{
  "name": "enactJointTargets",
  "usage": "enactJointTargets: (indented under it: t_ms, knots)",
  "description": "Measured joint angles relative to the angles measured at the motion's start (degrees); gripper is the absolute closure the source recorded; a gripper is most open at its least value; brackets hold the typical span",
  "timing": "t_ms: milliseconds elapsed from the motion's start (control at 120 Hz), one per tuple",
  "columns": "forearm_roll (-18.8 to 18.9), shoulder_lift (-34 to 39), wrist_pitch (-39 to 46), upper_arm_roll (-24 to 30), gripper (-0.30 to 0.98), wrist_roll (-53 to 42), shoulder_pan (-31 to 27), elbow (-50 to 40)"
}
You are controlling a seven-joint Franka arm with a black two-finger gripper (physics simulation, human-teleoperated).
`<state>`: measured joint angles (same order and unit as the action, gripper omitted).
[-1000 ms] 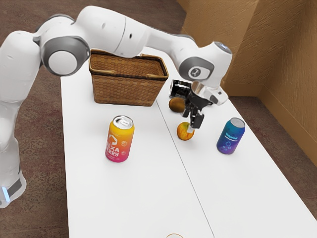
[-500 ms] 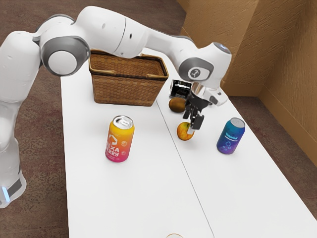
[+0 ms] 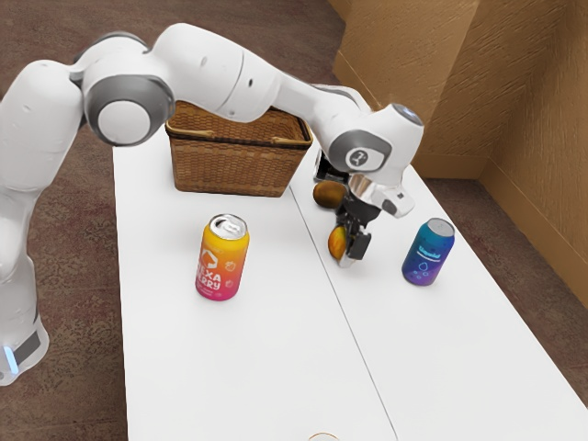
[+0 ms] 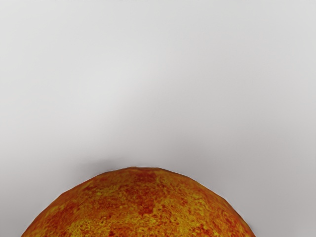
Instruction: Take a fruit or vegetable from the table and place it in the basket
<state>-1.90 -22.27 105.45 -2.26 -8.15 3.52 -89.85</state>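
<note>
In the exterior view my gripper (image 3: 349, 243) is low over the table, its fingers apart and straddling the red-and-yellow round fruit (image 3: 336, 243), which they partly hide. Whether either finger touches the fruit cannot be told. The same fruit (image 4: 143, 207) looms large at the wrist view's lower edge, just under my hand. A brown oval fruit or vegetable (image 3: 328, 194) lies on the table between the gripper and the basket. The brown woven basket (image 3: 230, 165) stands upright toward the exterior view's upper left, partly behind the arm.
An orange-pink can (image 3: 222, 259) stands upright on the white table (image 3: 248, 367), toward the exterior view's left. A blue-purple can (image 3: 428, 253) stands just to the exterior view's right of my gripper. A black can-like object (image 3: 327, 168) lies beyond the brown item, partly behind my hand.
My hand has come down from above the red-and-yellow fruit, so the fingers now flank it. The fruit and the other objects keep their places.
</note>
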Motion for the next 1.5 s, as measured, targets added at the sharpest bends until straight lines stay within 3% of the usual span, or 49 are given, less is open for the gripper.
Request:
enactJointTargets:
  t_ms: [150,258,417,567,700,875,1217,1500]
  knots:
    - [0.7,0.2,0.5,0.0,0.27,0.7,-0.1,0.0]
    - [1.5,2.9,0.1,0.1,0.34,1.1,-0.1,1.2]
    - [3.7,8.5,-5.9,0.2,0.3,0.6,-1.1,10.2]
    - [4.6,16.9,-9.8,-0.1,0.31,-0.1,-3.4,4.9]
    - [5.5,19.6,-11.4,2.2,0.31,-1.3,-12.8,2.4]
    - [5.8,16.4,-10.7,5.0,0.32,-3.9,-23.5,2.1]
    - [5.7,15.0,-8.3,5.1,0.32,-8.6,-26.0,2.6]
    - [5.6,21.1,-8.0,4.4,0.32,-11.4,-24.7,-4.3]
